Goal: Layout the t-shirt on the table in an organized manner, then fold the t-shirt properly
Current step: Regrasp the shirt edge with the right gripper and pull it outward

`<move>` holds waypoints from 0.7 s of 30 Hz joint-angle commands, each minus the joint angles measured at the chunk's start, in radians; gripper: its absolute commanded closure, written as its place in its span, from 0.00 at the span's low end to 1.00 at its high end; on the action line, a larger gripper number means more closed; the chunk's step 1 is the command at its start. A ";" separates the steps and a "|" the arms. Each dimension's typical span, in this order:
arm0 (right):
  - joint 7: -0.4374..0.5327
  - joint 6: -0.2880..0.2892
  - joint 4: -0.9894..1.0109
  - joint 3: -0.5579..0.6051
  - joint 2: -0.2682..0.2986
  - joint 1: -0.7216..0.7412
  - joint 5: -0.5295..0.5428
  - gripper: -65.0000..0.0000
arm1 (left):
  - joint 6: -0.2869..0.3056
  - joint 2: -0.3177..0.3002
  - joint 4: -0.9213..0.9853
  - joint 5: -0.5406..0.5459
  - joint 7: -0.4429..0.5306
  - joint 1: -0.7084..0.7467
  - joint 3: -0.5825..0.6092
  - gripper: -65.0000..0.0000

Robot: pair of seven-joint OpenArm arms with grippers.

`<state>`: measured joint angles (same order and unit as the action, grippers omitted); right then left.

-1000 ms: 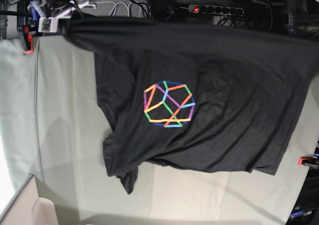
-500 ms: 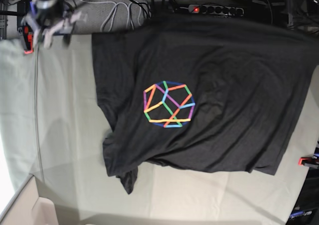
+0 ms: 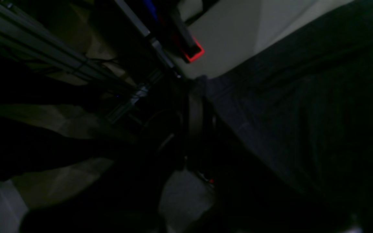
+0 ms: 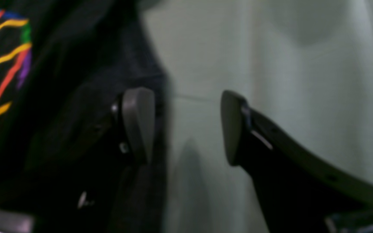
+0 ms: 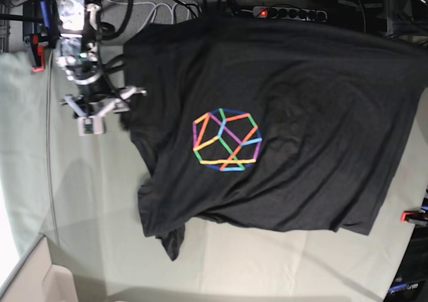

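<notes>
From the base view, my right tool [image 5: 107, 109] sits in the upper left of the frame with its fingers apart, holding nothing, right at the left edge of the t-shirt [image 5: 301, 135]. The right wrist view confirms it: one pad [image 4: 138, 123] is over dark fabric, the other [image 4: 230, 127] over bare pale tabletop [image 4: 270, 64], with the shirt's edge running between them.

The t-shirt lies spread across the middle and right of the tabletop [image 5: 80, 208], logo side up, but not squared: its lower left corner is bunched into a twisted point [image 5: 170, 242], and the top edge hangs past the far rim toward the cables.

My worry is that if I close here I may pinch only one layer, or snag the tabletop cloth along with the hem, since that cover is already creased. Pulling hard from this side could also drag the overhanging top edge off entirely.

The left tool I can only dimly make out; the left wrist view is very dark, showing shirt fabric [image 3: 303, 113] beside a red clamp [image 3: 193, 53], but the tool is shut.

No readable writing anywhere. The only mark is the rainbow line logo [image 5: 226, 139], a geometric polygon, without letters.
</notes>
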<state>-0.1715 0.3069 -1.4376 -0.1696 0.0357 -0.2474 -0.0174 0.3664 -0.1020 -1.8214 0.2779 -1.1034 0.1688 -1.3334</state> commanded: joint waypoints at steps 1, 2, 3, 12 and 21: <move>0.025 -0.001 -0.005 0.017 0.008 0.018 0.012 0.47 | -0.005 -0.015 -0.019 0.007 0.015 0.002 -0.004 1.00; 0.025 -0.001 0.005 0.032 0.008 0.024 0.012 0.45 | -0.005 -0.008 -0.019 0.007 0.018 0.002 -0.004 1.00; 0.025 -0.001 0.018 0.043 0.008 0.030 0.012 0.44 | -0.005 -0.003 -0.021 0.007 0.018 0.002 -0.004 1.00; 0.026 -0.001 0.192 0.055 0.022 0.132 0.010 0.44 | -0.007 0.000 -0.021 0.007 0.018 -0.005 -0.004 1.00; 0.036 -0.001 0.119 0.041 0.045 0.064 0.014 0.99 | -0.008 -0.002 -0.019 0.010 0.018 -0.008 -0.001 1.00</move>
<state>-0.1585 0.3073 -1.3060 -0.1219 0.0689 -0.1822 -0.0132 0.3634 -0.0834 -1.8229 0.2790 -1.1034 0.1658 -1.3327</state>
